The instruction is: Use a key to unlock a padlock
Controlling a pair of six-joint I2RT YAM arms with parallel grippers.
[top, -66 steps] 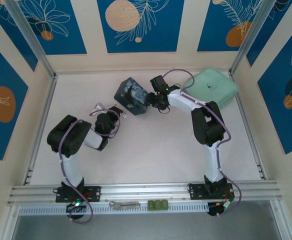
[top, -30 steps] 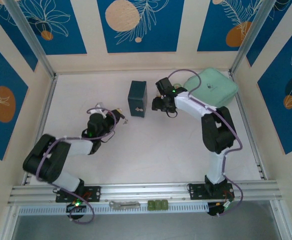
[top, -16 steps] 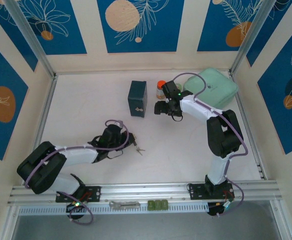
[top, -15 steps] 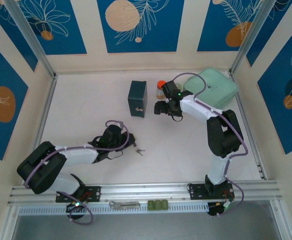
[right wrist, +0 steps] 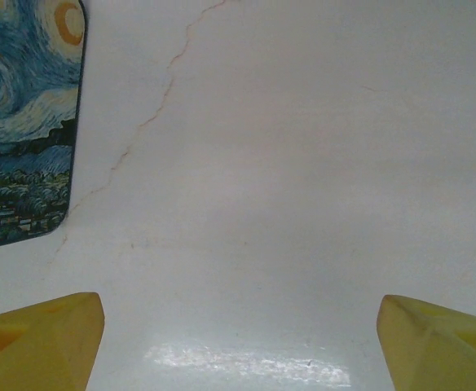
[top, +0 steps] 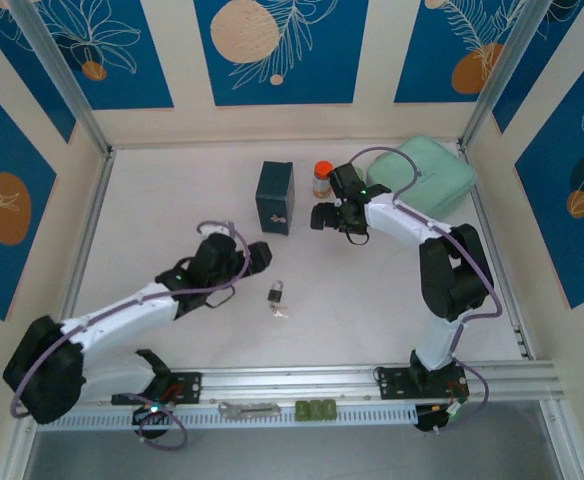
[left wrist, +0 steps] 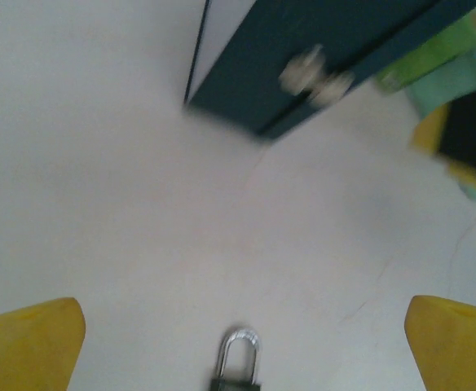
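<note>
The left fingers [left wrist: 28, 340] stand wide apart, with the small dark-bodied, silver-shackled padlock [top: 275, 293] lying untouched between them on the white tabletop [top: 172, 190], bare surface all round. Its long axis runs near-to-far, shackle toward the dark blue painted box [top: 275, 197]. The thin silvery key [top: 280, 313] lies just beside its body end. The right fingers [right wrist: 38, 340] are spread beside that box.

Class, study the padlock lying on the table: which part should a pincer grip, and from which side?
Probably the dark body of the padlock, from above, across its side edges: it lies flat, and the thin shackle should stay free.
</note>
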